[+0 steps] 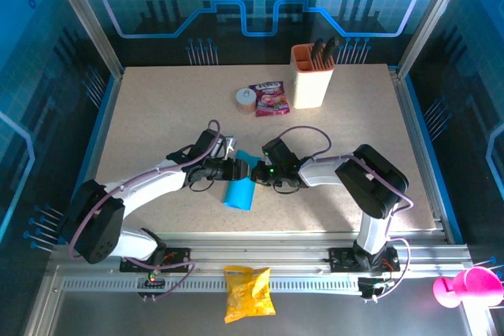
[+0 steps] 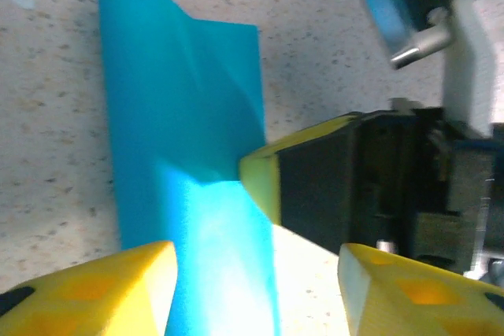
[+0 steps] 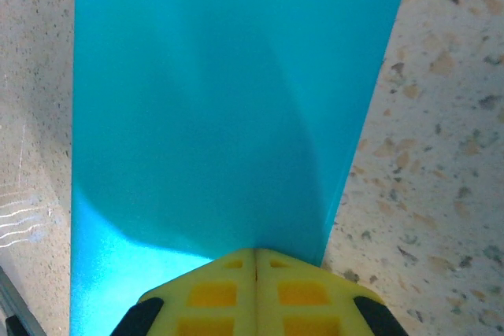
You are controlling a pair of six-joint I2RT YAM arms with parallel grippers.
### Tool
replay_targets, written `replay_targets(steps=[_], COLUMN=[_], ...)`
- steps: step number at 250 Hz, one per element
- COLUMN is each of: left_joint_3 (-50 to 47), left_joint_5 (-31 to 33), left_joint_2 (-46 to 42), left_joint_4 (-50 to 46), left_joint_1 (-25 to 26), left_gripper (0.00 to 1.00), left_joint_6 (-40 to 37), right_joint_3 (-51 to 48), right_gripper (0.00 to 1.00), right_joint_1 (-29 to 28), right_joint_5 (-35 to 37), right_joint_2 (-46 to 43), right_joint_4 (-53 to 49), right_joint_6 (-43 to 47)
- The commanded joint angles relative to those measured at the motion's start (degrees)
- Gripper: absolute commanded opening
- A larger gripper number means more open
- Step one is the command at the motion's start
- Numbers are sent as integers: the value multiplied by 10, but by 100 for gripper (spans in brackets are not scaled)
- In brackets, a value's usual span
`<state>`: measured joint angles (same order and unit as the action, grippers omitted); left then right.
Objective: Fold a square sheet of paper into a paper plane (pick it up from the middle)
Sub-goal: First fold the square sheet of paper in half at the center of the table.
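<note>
the square sheet of paper (image 1: pixel 239 193) lies folded over on the table, toward the arm bases and to the left of the beige holder cup (image 1: pixel 311 76), well apart from it. the right gripper (image 3: pixel 256 261) is closed, its fingertips pinching one edge of the sheet. the left gripper (image 2: pixel 256 257) faces it from the side away from the cup, with its jaws apart. the sheet passes between them beside one finger (image 2: pixel 118 281), and bare table shows before the other.

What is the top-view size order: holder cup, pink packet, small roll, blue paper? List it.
1. holder cup
2. pink packet and blue paper: look alike
3. small roll
</note>
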<state>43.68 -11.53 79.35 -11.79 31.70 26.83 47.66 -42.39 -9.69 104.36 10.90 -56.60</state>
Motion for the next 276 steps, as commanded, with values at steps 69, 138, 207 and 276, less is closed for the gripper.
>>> replay_targets(steps=[69, 138, 207, 276], left_joint_3=[-8, -35, -83, -97], left_joint_5=[-36, -8, 22, 23], left_joint_2=[36, 60, 88, 72], left_joint_4=[44, 71, 119, 122], left_joint_1=[-3, -16, -25, -26], left_gripper=[27, 16, 14, 14], left_joint_6=[3, 10, 19, 30], right_joint_3=[-24, -25, -25, -27], right_gripper=[0, 0, 0, 0], right_joint_1=[-8, -8, -8, -9], right_joint_5=[29, 28, 24, 23], right_joint_2=[39, 41, 46, 51], right_joint_4=[-71, -70, -68, -69], right_joint_6=[1, 1, 4, 6])
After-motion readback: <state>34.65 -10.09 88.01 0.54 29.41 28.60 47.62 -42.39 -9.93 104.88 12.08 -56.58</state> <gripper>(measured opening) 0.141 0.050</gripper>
